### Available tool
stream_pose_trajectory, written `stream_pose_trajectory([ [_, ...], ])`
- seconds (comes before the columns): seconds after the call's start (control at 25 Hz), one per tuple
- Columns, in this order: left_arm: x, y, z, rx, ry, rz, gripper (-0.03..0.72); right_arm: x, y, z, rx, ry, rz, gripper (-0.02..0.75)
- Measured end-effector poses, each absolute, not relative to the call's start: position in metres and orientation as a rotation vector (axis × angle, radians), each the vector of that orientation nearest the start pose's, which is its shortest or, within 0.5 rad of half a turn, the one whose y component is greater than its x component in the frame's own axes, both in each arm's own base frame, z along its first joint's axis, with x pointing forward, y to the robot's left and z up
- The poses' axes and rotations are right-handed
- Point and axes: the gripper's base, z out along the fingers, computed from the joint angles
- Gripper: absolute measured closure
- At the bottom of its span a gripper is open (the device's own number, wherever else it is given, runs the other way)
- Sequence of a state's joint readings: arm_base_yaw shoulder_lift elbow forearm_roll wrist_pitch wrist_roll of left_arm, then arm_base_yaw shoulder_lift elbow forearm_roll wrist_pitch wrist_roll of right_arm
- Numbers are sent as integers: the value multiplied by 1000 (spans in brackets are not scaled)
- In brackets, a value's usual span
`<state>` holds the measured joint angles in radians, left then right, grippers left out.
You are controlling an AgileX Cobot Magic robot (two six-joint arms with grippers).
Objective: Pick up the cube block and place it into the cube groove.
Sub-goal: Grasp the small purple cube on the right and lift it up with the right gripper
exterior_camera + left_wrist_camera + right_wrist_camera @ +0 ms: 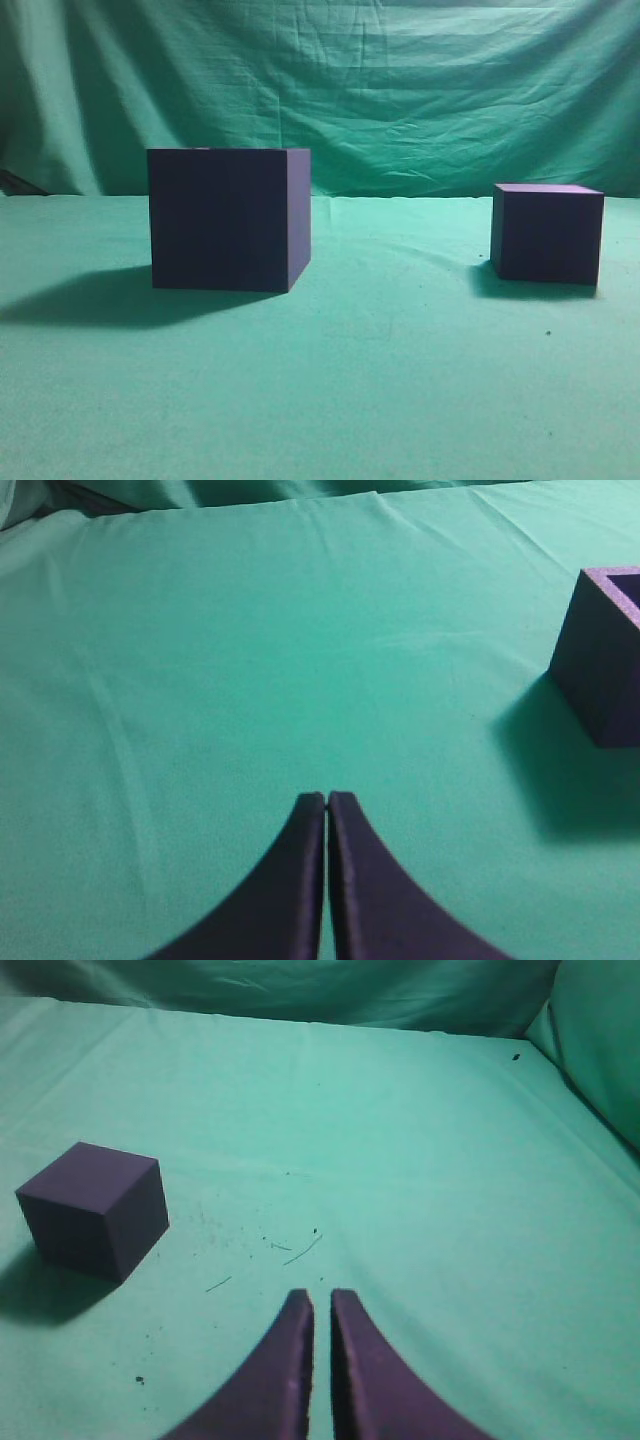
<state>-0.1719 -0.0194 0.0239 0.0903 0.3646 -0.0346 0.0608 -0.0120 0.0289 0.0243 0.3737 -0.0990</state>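
The cube block is the smaller dark purple cube, standing on the green cloth at the right; it also shows in the right wrist view to the left of my right gripper. The cube groove is the larger dark purple box left of centre; the left wrist view shows its open top at the right edge. My left gripper is shut and empty over bare cloth. My right gripper is shut with a thin slit between its fingers, empty. Neither gripper shows in the exterior view.
A green cloth covers the table and hangs as a wrinkled backdrop behind. Small dark specks and threads lie on the cloth in front of my right gripper.
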Motion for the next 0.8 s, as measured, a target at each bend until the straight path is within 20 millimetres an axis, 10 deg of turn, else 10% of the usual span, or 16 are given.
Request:
stream_pose_trajectory([
  [0.8,52,-6,173,183,1843,-55,688,52,4,170,-135,1869,-2,738],
])
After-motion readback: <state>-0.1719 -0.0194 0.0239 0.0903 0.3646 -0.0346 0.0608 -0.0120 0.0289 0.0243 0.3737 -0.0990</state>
